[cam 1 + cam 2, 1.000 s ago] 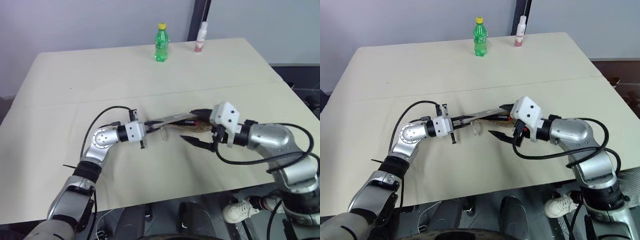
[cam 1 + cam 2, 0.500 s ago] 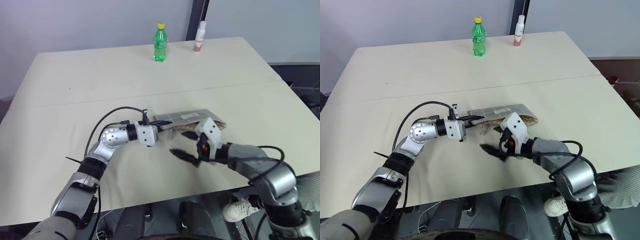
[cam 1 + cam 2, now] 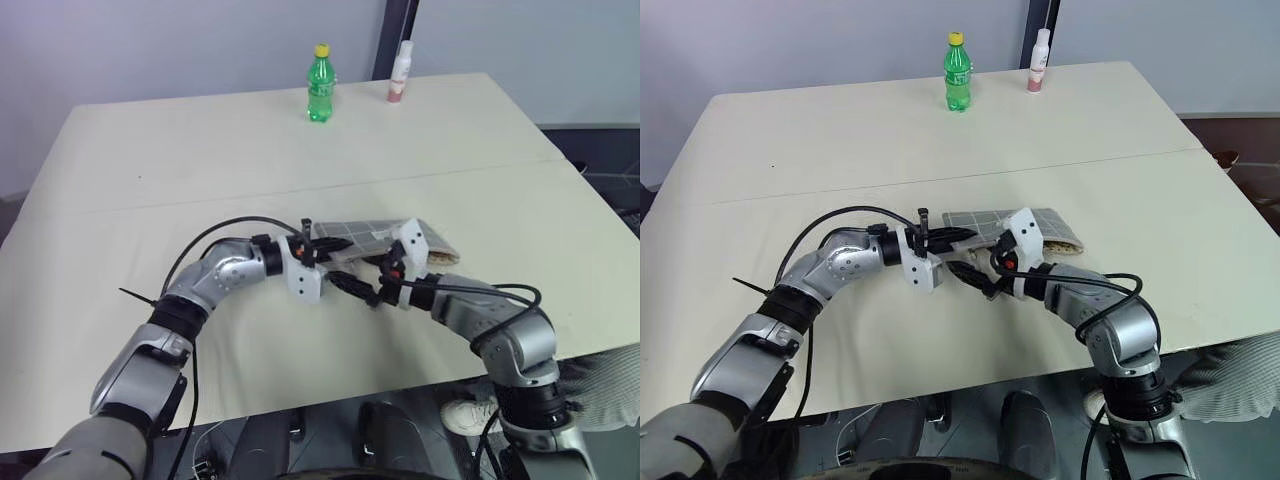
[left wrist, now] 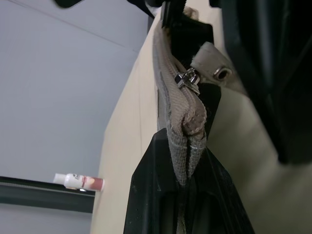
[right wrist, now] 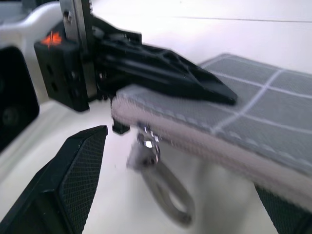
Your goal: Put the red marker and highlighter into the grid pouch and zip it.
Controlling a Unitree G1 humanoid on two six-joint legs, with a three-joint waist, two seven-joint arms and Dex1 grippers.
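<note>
Beige bench before a grey wall. The grid pouch lies near the bench's middle. Left tool is pressed together on the pouch's end, beside the zipper slider. Right tool is spread, fingers on either side of the cord pull, not gripping. Green bottle and a small white bottle stand at the far edge.

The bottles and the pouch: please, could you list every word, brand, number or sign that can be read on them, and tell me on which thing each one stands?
No text can be read.
green bottle: its label is too small to read.
white bottle: print on it is too small and blurred to read.
grid pouch: a small pale patch, nothing legible on it.
</note>
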